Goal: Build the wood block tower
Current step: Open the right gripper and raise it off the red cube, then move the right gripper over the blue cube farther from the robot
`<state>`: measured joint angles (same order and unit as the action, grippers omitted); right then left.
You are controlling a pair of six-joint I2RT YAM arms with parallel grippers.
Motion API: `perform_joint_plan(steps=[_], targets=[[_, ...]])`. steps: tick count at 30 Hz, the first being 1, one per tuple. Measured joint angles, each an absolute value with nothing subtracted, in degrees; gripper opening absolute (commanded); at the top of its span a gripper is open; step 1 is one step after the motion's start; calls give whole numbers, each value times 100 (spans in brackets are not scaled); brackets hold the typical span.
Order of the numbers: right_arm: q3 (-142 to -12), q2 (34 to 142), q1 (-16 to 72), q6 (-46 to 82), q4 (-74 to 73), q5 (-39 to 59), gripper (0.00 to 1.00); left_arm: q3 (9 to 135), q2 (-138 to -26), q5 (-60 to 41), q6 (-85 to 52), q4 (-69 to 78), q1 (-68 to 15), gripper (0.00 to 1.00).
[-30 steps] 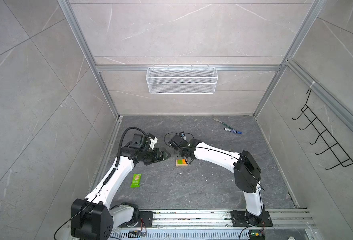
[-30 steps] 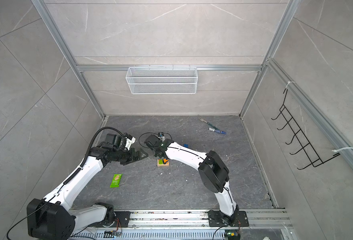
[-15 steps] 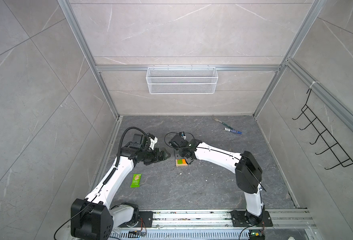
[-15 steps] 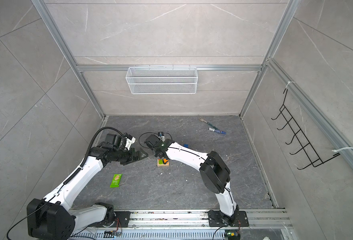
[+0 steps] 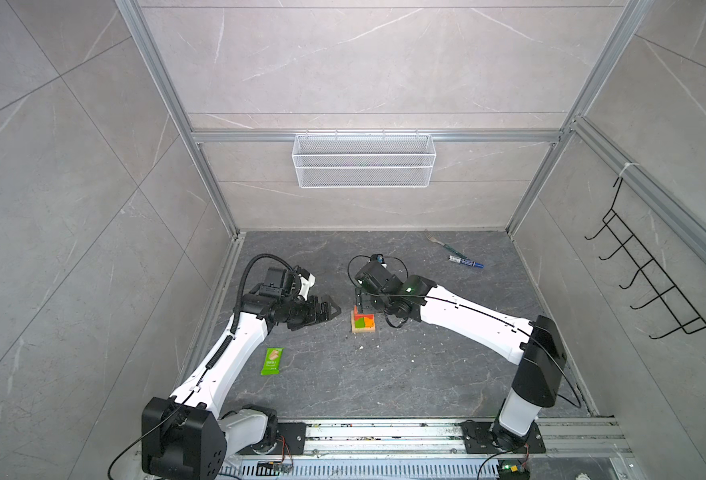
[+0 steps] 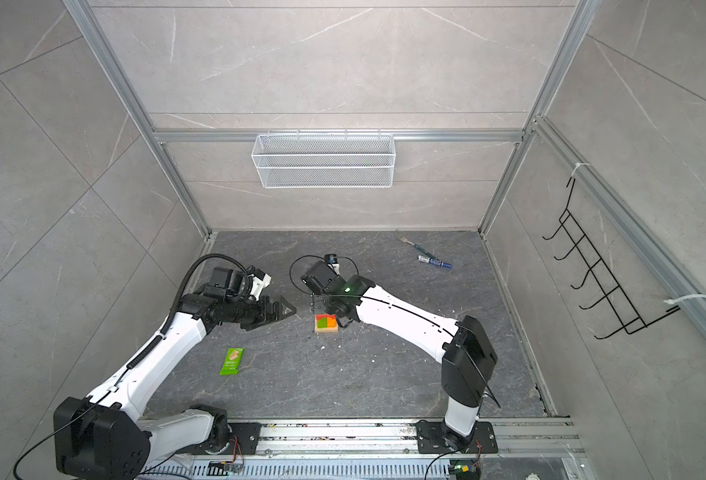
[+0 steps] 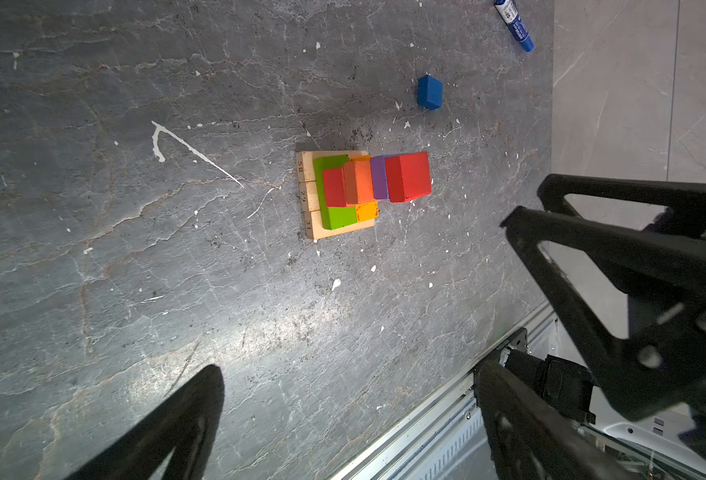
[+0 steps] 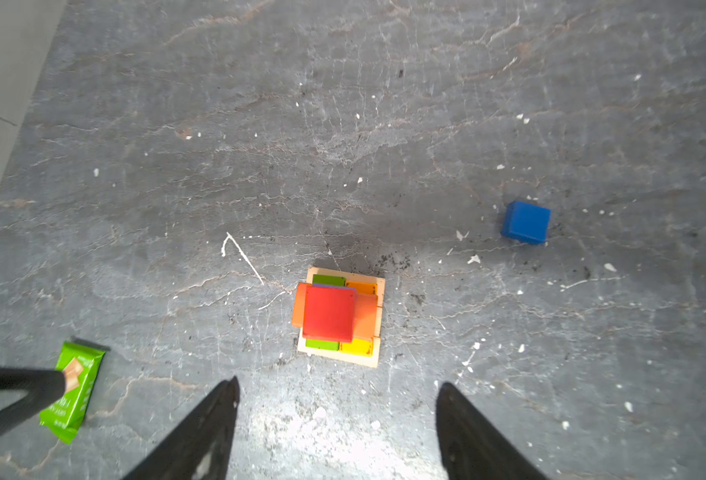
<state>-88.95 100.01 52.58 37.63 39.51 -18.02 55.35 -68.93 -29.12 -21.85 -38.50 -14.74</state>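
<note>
Because the stepped tower of tan, green, orange and red wood blocks (image 8: 329,314) stands on the desk (image 8: 384,124) close to the open, empty right claw (image 8: 338,382), a brush could topple it; the left claw (image 5: 330,310) gapes empty nearby.

Tabletop (image 8: 384,104): dark grey stone-look slab, veined, matt, scuffed with white flecks. Tower (image 7: 359,187): the base bars are bare tan wood, unvarnished, with numbers stamped on the ends. The upper blocks are painted wood with a smooth satin finish; the yellow-orange one carries dark specks. Blue cube (image 8: 525,222): painted, smooth. Snack wrapper (image 8: 77,390), toward the tabletop's left edge: glossy plastic film. Wire basket (image 5: 364,160): white-coated metal mesh.
</note>
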Motion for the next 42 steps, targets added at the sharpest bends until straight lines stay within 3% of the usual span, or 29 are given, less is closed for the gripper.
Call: perform_joint_plan(steps=[8,18,30,42], targets=[[-8228,9424,4705,3428,3879,-1667,73,5535,-6893,-2912,-2185,-3850,-1474,98],[-7863,9432,3820,2862,3898,-1492,72,5535,-6893,-2910,-2185,-3848,-1474,98],[-7985,10525,3144,2606,3476,-1009,67,5535,-6893,-2910,-2185,-3850,-1474,98],[-8720,11452,3017,2744,3389,-1000,60,5535,-6893,-2910,-2185,-3850,-1474,98]])
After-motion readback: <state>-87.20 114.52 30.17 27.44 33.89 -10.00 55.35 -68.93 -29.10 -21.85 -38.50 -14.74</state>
